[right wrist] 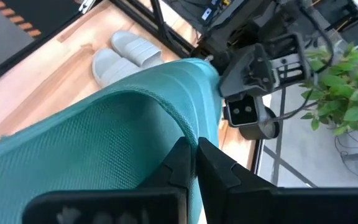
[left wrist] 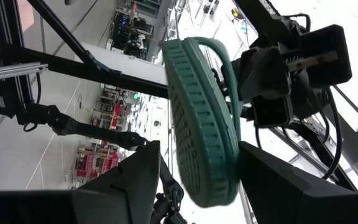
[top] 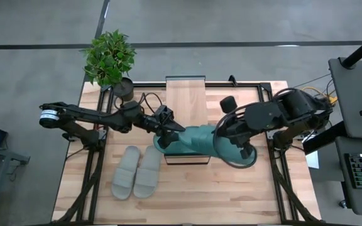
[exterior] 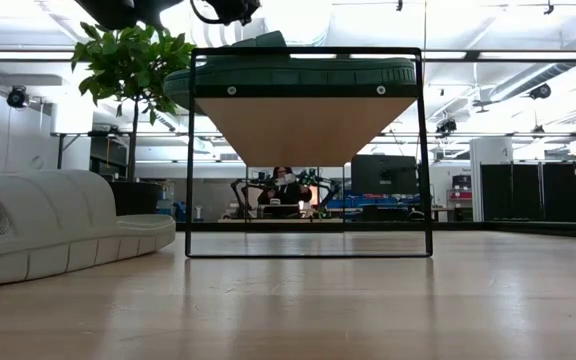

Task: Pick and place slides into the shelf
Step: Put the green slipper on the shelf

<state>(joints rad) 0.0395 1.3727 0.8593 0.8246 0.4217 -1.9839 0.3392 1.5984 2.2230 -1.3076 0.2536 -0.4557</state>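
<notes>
A teal slide sits at the near end of the shelf, which stands at the middle of the bench, its far end at the far edge. In the low view the teal sole lies along the plank top, overhanging on the left side only. Both arms meet over it. The left gripper has its fingers apart on either side of a second teal slide's end, the ribbed sole standing between them in its wrist view; whether they press on it or merely flank it I cannot tell. The right gripper is clenched, its fingers pinching the thin edge of the teal strap.

The grey-beige pair lies side by side on the bare bench, near the left front, just beside the shelf's near left corner. A potted plant stands at the far left corner. Two teal slides are made out, one on the shelf and one held above it.

The foam looks light and springy, so it should lift easily but flex and sag under a one-point grip. The strap edge is a fair hold; the sole rim is stiffer and likely steadier for setting it flat
</notes>
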